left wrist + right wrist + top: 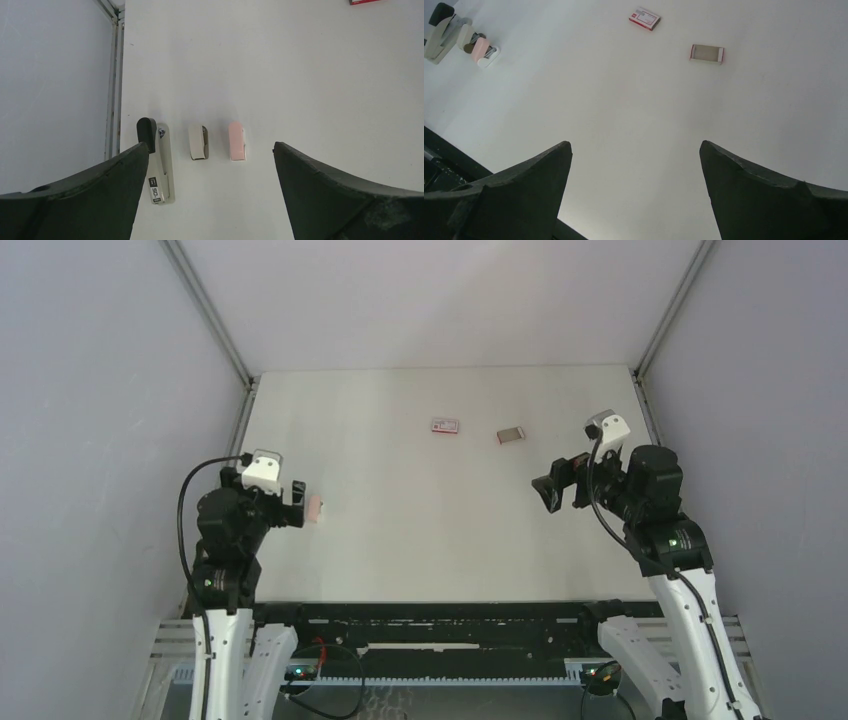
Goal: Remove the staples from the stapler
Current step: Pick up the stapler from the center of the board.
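Three staplers lie side by side near the table's left edge: a long beige stapler (pixel 161 170) with a black head, a short beige stapler (pixel 198 142) and a short pink stapler (pixel 237 141) (pixel 316 508). All are closed, and the staples are hidden. My left gripper (pixel 211 147) (pixel 299 505) hovers open just before them, touching nothing. The long stapler sits by its left finger (pixel 100 190). My right gripper (pixel 635 144) (pixel 546 494) hangs open over bare table at the right, far from the staplers (pixel 459 37).
A small flat red-and-white box (pixel 445 426) (pixel 644 18) lies at the table's far middle. Just right of it is a small red-edged tray (pixel 511 435) (pixel 706 53) with a grey inside. Grey walls and metal rails border the white table (pixel 400 540).
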Tool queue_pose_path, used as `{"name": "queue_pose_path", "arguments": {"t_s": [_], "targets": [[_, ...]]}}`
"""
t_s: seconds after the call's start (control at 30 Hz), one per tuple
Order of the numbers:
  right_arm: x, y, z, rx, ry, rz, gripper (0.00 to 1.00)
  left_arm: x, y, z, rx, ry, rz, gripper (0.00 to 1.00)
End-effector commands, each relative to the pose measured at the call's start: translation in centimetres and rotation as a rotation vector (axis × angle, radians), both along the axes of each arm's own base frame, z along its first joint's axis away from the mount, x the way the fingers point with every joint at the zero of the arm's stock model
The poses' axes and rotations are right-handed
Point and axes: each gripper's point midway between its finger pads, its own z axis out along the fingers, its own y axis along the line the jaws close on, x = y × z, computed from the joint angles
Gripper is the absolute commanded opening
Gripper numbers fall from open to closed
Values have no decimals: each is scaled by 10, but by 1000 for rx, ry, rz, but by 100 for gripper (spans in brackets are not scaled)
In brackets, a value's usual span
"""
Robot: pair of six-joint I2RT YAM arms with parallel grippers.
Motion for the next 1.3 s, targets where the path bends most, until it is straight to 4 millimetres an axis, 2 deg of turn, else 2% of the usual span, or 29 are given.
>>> {"name": "queue_pose_path", "arguments": {"t_s": [0.0,0.3,0.53,0.77,0.9,1.13,1.27], "targets": [[10,-3,11,10,-55,-44,100,5,-2,0,8,-12,-22,100],[21,-4,-12,-89,-64,0,100,10,-6,-11,11,19,-56,100],[29,6,-16,-129,-40,38,100,22,-8,-22,21,64,-80,100],[47,20,-15,-144,28,54,100,44,-6,-50,22,177,-85,100],[49,36,-17,-128,55,110,100,52,-17,-68,-13,254,-147,100],[51,46,-63,-217,136,162,100,54,-31,-102,-48,378,-241,100],[48,49,-69,-221,142,189,100,57,-34,-113,-62,418,-263,100]]}}
